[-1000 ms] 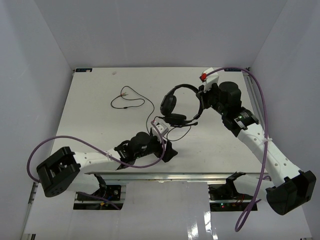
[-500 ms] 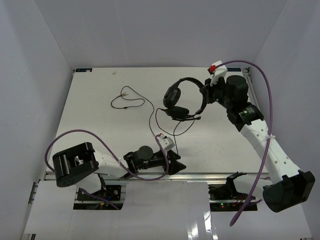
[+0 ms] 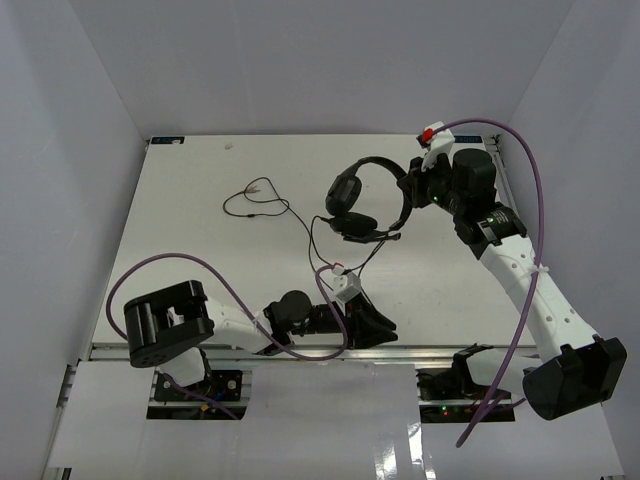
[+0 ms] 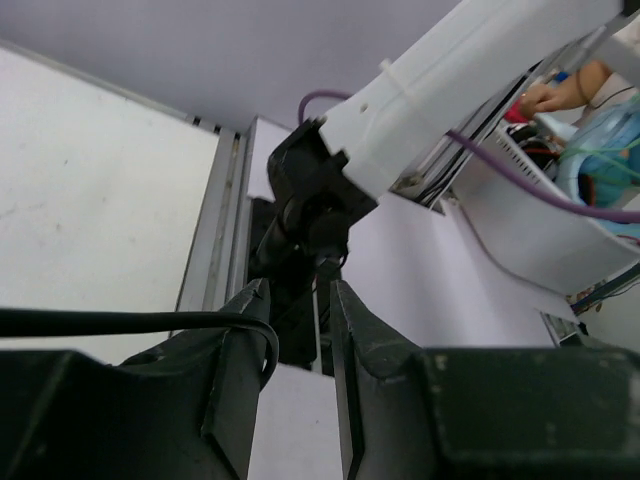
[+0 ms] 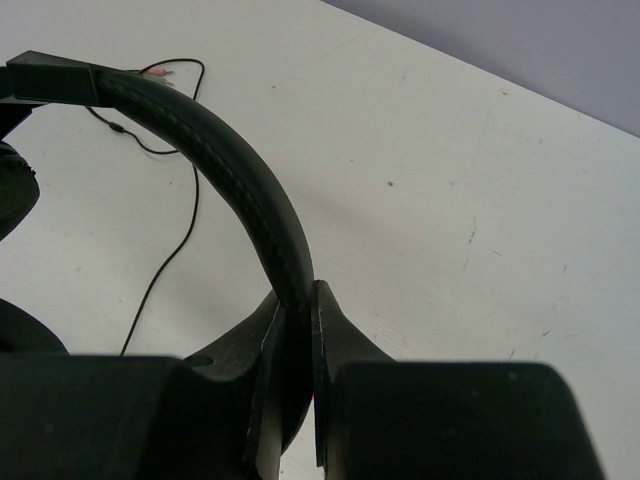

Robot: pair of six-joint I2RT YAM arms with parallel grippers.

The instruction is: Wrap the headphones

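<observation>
One thin cord (image 3: 250, 215) lies looped on the table (image 3: 190, 250) left of centre, well apart from both arms. The left gripper (image 4: 298, 295) is raised above the near edge. Its jaws stand a little apart, and the headphones' cord crosses one finger (image 4: 235, 370) and curls into the gap; I cannot tell whether it is pinched. The one pair of headphones (image 3: 343, 192), with two earcups, sits right of centre toward the far side. The right gripper (image 5: 295, 310) is clamped on the headband (image 5: 250, 180).
</observation>
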